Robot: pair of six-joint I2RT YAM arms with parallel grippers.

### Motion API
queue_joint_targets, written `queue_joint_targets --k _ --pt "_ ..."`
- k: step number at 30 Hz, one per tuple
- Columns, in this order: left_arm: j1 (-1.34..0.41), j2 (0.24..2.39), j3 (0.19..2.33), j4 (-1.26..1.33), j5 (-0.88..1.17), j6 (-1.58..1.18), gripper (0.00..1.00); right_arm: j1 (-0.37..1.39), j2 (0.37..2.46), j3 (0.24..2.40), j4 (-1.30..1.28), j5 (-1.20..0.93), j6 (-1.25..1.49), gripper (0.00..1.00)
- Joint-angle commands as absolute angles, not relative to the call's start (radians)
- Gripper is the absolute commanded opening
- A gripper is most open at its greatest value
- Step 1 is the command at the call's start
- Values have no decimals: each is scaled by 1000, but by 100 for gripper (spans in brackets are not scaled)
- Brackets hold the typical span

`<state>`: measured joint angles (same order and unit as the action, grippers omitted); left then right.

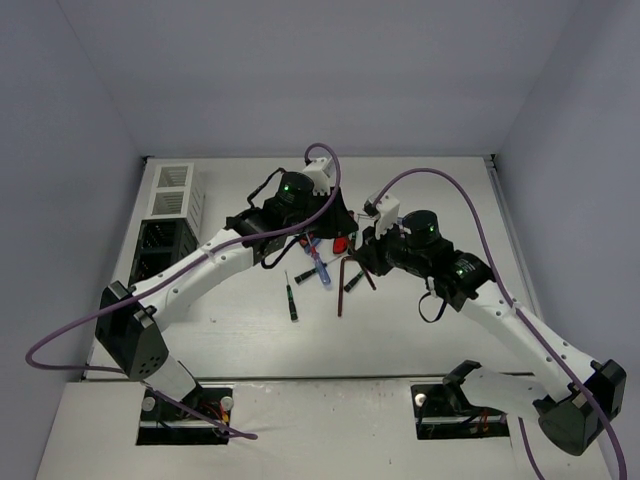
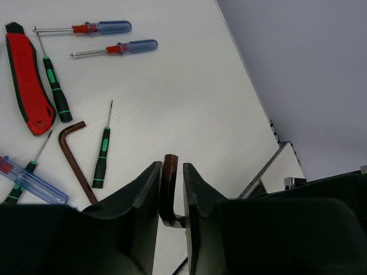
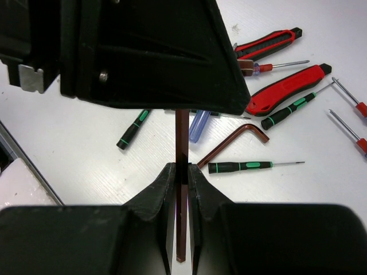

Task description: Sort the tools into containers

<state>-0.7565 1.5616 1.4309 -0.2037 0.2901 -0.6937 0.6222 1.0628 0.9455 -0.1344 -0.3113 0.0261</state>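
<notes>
The hex key (image 3: 182,137) is clamped by the right gripper (image 3: 182,167), jaws shut on its long arm, its axis pointed straight at the left gripper (image 2: 171,167). Its bent end is closely flanked by those jaws; contact cannot be told. Both arms are bent inward over it. The containers (image 1: 172,210) are seen well to its left.

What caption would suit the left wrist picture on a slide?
The left fingers flank a brown hex key; screwdrivers and a red-handled tool lie on the white table beyond.
</notes>
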Motion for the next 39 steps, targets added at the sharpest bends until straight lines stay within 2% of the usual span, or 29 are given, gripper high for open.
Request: queue_joint_targets --k 1,2,3,6,7,9,11,14,18,23,27,32,39 --pt "-762 1519 1466 -140 299 -719 10 634 1074 986 -41 -314 37 0" --pt "-762 1516 1466 -145 299 -718 2 634 1075 985 -39 -313 37 0" --pt "-762 1510 1461 -148 298 -714 0 635 1075 985 -38 -311 37 0" --pt "-759 1489 1449 -155 285 -704 0 637 1074 985 -37 -304 38 2" --pt "-758 1475 1443 -161 277 -701 0 637 1074 985 -37 -301 40 7" --pt "-746 1459 1440 -180 256 -688 0 637 1074 986 -37 -302 43 35" --pt "-726 1436 1441 -215 233 -653 0 637 1068 986 -38 -297 50 52" --pt "-669 1378 1445 -309 203 -597 0 637 1056 982 -37 -271 61 60" --pt "-504 1268 1430 -424 176 -527 0 637 1028 962 -40 -238 75 63" --pt "-208 1107 1430 -609 66 -378 0 637 1008 919 -37 -222 95 63" --pt "-5 1026 1400 -650 -5 -305 0 637 1008 885 -35 -231 107 63" --pt "66 1022 1348 -604 -234 -241 0 637 1000 855 -37 -244 113 63" --pt "176 1078 1278 -492 -249 -254 0 637 962 813 -37 -264 121 63"
